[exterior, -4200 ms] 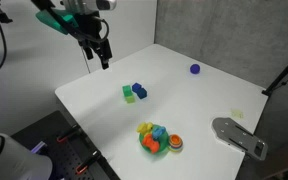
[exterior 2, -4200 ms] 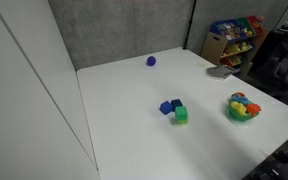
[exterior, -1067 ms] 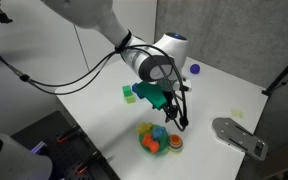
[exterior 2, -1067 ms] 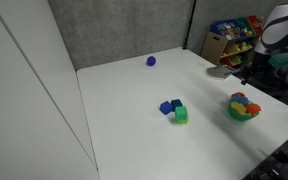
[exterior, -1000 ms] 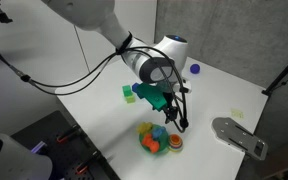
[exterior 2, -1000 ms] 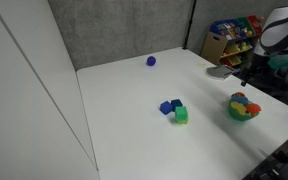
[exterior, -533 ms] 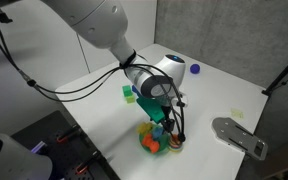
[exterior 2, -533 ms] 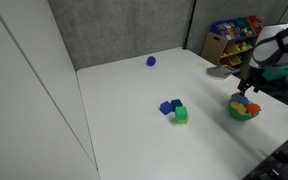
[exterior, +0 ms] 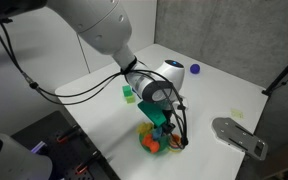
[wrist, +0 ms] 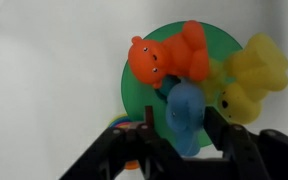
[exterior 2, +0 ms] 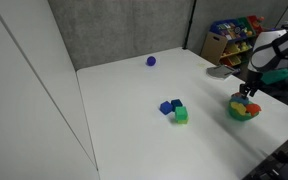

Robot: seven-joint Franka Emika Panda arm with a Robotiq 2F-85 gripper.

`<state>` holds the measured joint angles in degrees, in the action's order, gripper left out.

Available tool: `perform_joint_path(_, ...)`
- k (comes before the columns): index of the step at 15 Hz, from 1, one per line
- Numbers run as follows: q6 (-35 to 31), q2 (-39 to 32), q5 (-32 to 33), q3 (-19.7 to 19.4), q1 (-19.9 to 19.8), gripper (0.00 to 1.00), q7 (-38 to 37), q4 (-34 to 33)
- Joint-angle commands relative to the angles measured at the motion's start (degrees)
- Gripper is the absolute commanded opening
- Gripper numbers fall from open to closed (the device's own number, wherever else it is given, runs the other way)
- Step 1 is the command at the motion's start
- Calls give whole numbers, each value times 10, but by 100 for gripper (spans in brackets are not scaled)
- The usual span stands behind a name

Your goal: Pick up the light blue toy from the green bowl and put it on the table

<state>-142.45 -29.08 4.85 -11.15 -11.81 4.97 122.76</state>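
The green bowl (wrist: 142, 95) holds an orange toy (wrist: 169, 58), a yellow toy (wrist: 249, 72) and the light blue toy (wrist: 184, 100). In the wrist view my gripper (wrist: 181, 118) is open and low over the bowl. Its two black fingers (wrist: 216, 125) stand on either side of the light blue toy, with a small gap on the left. In both exterior views the gripper (exterior: 170, 137) (exterior 2: 246, 96) hangs over the bowl (exterior: 150, 145) (exterior 2: 240, 116) and hides part of it.
A blue and a green block (exterior: 134, 92) (exterior 2: 174, 110) lie mid-table. A purple ball (exterior: 194, 69) (exterior 2: 151, 61) sits far back. A grey flat object (exterior: 239, 135) lies by the table edge. A small rainbow-coloured piece (wrist: 132, 128) lies beside the bowl. A toy shelf (exterior 2: 234, 40) stands behind the table.
The arm has come from above the table down over the bowl. In the last half second the gripper began to close above the light blue toy.
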Motion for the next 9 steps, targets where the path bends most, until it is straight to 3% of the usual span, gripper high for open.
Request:
perform_joint_path(1,0,-5,19,-6,3,25,-5,-13)
perform_joint_path(4,4,-1,16,-4,3,4,-6,-14)
perform_joint_path(9,15,21,13,-1,9,5,-10,-12)
